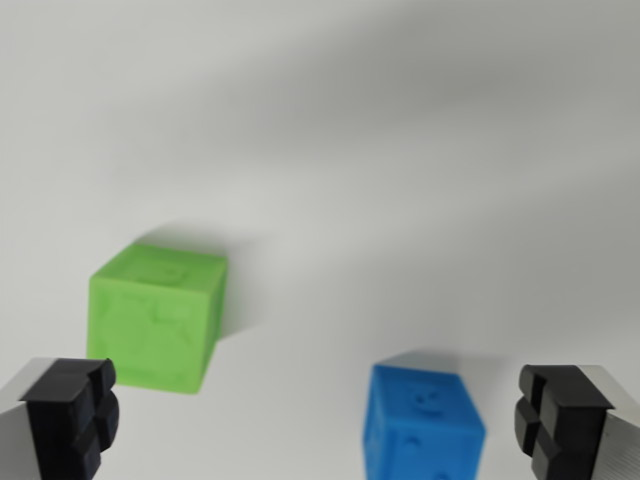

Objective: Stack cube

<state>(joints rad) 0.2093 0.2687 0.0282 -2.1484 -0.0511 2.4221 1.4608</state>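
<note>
the gripper (320, 425) is held wide open and empty; the blue cube (422, 422) is seen between the jaws, nearer the wrist view's right, the green cube (158, 316) just beyond the other.

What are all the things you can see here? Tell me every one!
green cube: one, bright green, on the wrist view's left, resting on the table, apart from the other cube
blue cube: one, blue with a smiley face on top, low on the wrist view's right, between the fingers
table: one, white, under both cubes
gripper: one, open, holding nothing; black fingertips on silver fingers at the bottom corners
</note>
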